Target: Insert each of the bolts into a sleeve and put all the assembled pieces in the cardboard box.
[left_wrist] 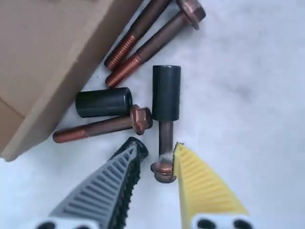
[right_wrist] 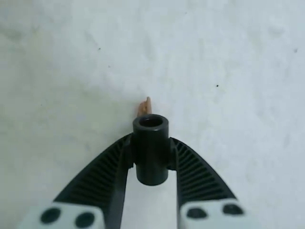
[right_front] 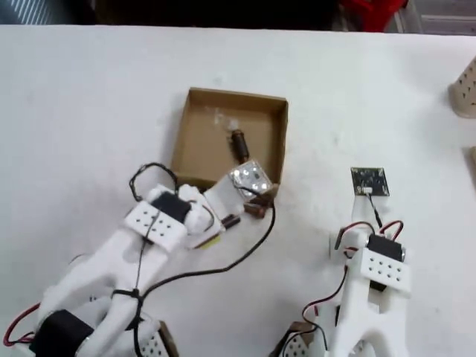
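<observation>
Right pincer clasps sleeve | white table | red object behind

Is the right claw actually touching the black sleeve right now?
Touching. The right wrist view shows the right claw with both fingers pressed against the sides of the black sleeve, with no gap on either side.
</observation>
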Controlling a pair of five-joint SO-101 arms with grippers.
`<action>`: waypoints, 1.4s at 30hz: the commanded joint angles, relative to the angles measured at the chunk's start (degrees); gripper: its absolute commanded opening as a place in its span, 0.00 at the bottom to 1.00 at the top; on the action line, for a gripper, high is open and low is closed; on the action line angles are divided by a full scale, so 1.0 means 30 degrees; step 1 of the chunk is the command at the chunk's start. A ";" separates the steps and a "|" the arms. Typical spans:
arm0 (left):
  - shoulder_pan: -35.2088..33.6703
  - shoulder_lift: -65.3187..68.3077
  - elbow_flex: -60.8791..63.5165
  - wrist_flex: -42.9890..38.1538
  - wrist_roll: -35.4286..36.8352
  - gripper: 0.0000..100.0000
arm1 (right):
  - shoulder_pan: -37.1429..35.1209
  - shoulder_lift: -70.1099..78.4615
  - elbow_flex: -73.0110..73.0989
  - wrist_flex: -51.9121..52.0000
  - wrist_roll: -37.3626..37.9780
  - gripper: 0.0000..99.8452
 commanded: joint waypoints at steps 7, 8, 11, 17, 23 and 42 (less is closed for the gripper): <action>0.0073 0.2418 -0.0469 -0.1084 0.1407 0.15 | 0.0103 -0.0425 -0.0147 -0.0132 0.0176 0.02; -0.0220 0.3121 -0.1143 -0.0498 0.1465 0.15 | 0.0103 -0.0425 -0.0147 -0.0132 0.0176 0.02; -0.1040 0.4996 -0.2989 0.0938 0.1436 0.15 | 0.0103 -0.0425 -0.0147 -0.0132 0.0176 0.02; -0.1128 0.6081 -0.3663 0.2110 0.1436 0.14 | 0.0132 -0.0425 -0.0147 -0.0132 0.0176 0.02; -0.1421 0.6110 -0.2930 0.2872 0.1436 0.14 | 0.0132 -0.0454 -0.0147 -0.0132 0.0176 0.02; -0.1744 0.6051 -0.2374 0.3634 0.1260 0.02 | 0.0190 -0.0484 -0.0147 -0.0132 0.0176 0.02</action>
